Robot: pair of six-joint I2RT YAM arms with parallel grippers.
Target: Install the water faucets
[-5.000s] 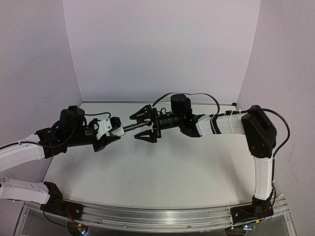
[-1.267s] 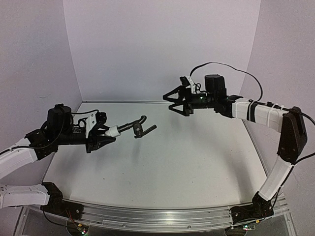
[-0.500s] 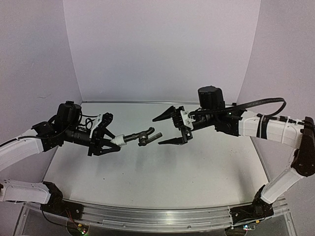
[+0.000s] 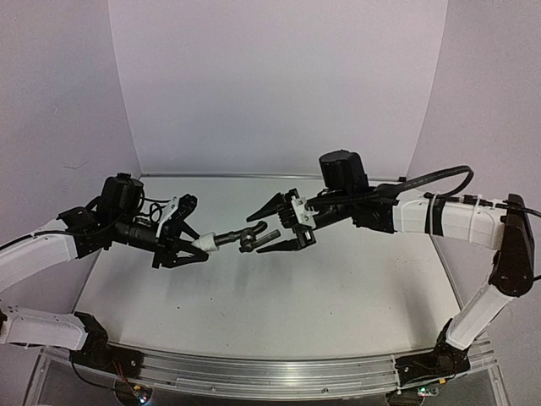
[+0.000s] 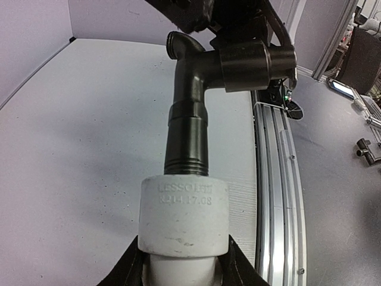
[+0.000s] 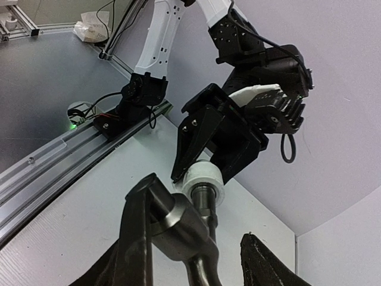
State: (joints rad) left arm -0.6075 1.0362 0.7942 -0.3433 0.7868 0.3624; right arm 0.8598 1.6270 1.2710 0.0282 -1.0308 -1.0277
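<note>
My left gripper (image 4: 194, 245) is shut on the white plastic fitting (image 4: 202, 241) and holds it in the air, pointing right. The dark grey faucet (image 4: 243, 236) is screwed into that fitting. In the left wrist view the fitting (image 5: 184, 217) sits between my fingers (image 5: 126, 271), and the faucet (image 5: 189, 113) rises from it to a bent spout and a side cap. My right gripper (image 4: 256, 234) is open, its jaws on either side of the faucet's far end. In the right wrist view one finger (image 6: 137, 238) lies against the faucet (image 6: 181, 229) and the other finger (image 6: 265, 262) is apart from it.
The white table (image 4: 321, 296) lies well below both grippers. Lavender walls (image 4: 270, 85) close the back and sides. An aluminium rail (image 4: 254, 372) runs along the near edge, with both arm bases on it.
</note>
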